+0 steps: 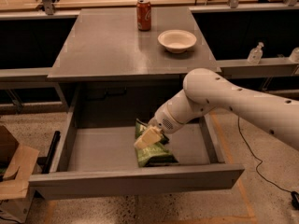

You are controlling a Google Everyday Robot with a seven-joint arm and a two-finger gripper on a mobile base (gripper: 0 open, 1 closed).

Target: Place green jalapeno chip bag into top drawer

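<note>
The green jalapeno chip bag (pixel 156 152) is low inside the open top drawer (pixel 135 177), near the middle front of its grey floor. My gripper (pixel 148 137) reaches down into the drawer from the right and is open at the bag's upper part. The white arm (pixel 233 101) crosses over the drawer's right side. The bag rests on the drawer floor.
On the grey desk top (pixel 103 45) stand a red soda can (pixel 144 14) and a pale bowl (pixel 177 40). A cardboard box (pixel 14 171) sits on the floor at the left of the drawer. A cable (pixel 252 157) runs along the floor at the right.
</note>
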